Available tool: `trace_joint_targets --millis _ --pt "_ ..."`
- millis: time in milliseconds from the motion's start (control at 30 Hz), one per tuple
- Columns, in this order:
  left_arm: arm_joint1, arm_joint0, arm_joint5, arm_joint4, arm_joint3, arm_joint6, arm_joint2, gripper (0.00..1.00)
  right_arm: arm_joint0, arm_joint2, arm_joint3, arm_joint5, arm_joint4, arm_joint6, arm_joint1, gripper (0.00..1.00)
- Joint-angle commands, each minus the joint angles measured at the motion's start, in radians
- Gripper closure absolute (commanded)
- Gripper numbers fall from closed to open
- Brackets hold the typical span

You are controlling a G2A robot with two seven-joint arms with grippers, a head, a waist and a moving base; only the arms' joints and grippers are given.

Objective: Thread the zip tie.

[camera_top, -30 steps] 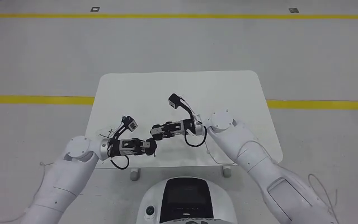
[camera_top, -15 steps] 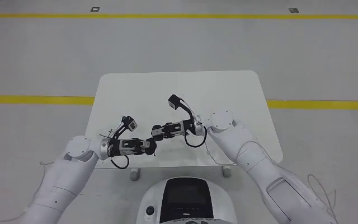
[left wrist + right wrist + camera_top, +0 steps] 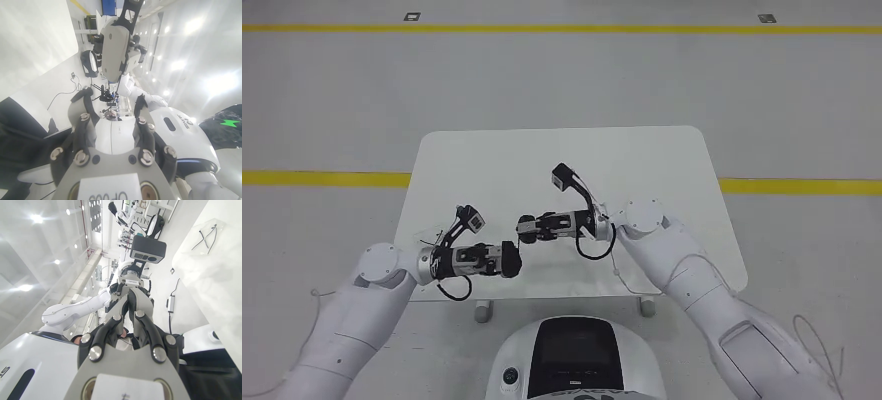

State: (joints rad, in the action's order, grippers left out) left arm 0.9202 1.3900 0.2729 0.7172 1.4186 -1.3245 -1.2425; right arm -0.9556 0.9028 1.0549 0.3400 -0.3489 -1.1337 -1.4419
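The right gripper (image 3: 525, 224) is pulling back from the left gripper (image 3: 511, 257), and the gap between their tips is widening. Its fingers are pressing together on a thin dark strand that we are taking for the zip tie (image 3: 117, 83), which is trailing toward the left gripper's spread, empty fingers (image 3: 87, 106). We are worrying that the limp strand swings past those fingers, or that the tips knock together. Spare ties (image 3: 205, 238) are lying in a clear tray (image 3: 220, 223) behind the left wrist, on the white table (image 3: 642, 170). Yellow lines (image 3: 802, 185) are crossing the pale floor.
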Motion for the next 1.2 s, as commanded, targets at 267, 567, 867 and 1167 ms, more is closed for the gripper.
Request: trace_joint_targets --millis 267,567,867,1167 --pt "0.0 0.009 0.023 0.036 -0.022 0.042 -0.021 0.0 -0.03 0.043 -0.016 0.0 -0.003 0.094 0.003 1.0" --pt "0.019 0.033 0.067 0.136 0.015 0.085 -0.048 0.0 -0.116 0.084 0.101 0.0 -0.02 0.294 0.001 1.0" --pt "0.102 0.102 0.067 0.024 0.058 0.167 -0.167 0.0 -0.254 0.077 0.224 0.0 0.045 0.583 -0.02 1.0" --pt "0.123 0.107 0.067 -0.024 0.074 0.203 -0.185 0.0 -0.271 0.074 0.241 0.0 0.058 0.635 -0.027 1.0"
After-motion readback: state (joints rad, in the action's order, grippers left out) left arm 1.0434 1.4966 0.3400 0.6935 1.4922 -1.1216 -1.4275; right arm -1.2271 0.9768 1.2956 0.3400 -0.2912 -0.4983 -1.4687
